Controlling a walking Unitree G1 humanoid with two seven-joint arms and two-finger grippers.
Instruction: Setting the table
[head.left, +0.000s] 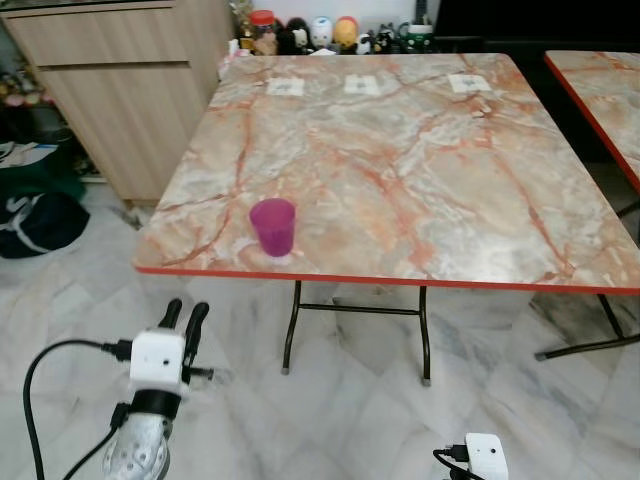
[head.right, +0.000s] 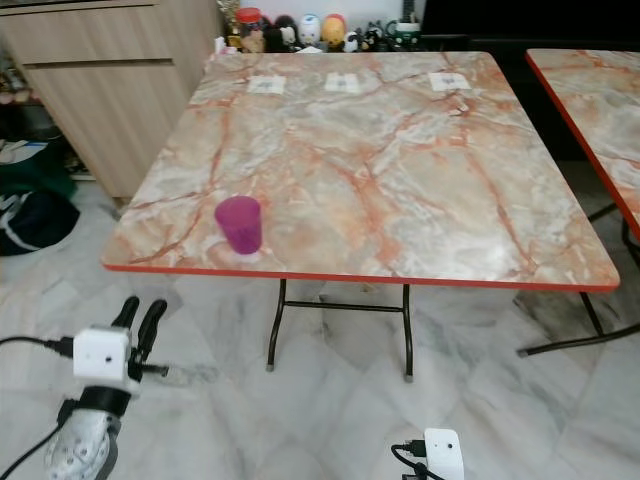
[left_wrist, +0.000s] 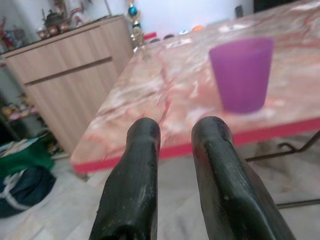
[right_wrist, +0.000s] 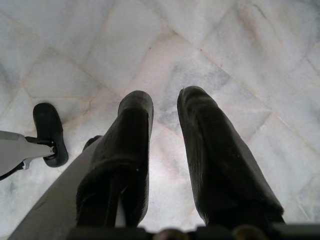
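A purple cup (head.left: 272, 226) stands upright on the table (head.left: 420, 150), close to the table's near edge and toward its left corner, with nothing touching it. The table has a marbled orange-and-grey top with a red rim, and it stands on dark folding legs (head.left: 292, 325) over a pale marble floor (head.left: 350, 410).

Far across the table from the cup, three small white cards (head.left: 362, 85) lie in a row along the far edge. Beyond that edge a line of small figurines and jars (head.left: 300, 33) stands against the wall.

Below the table's near edge and left of the cup, the left gripper (head.left: 184, 314) is held out over the floor — its two black fingers (left_wrist: 135, 170) point up toward the cup with a narrow gap between them, and they hold nothing. In the left wrist view the cup sits just above and beyond the fingertips, well apart from them.

The right gripper (right_wrist: 162, 102) hangs low, pointing down at the floor, its fingers slightly parted and empty.

Left of the table stands a light wooden cabinet (head.left: 120, 80), with dark and green bags (head.left: 40, 205) on the floor beside it. To the right of the table, the corner of a second table (head.left: 600, 90) with the same top comes into view — separated by a gap.
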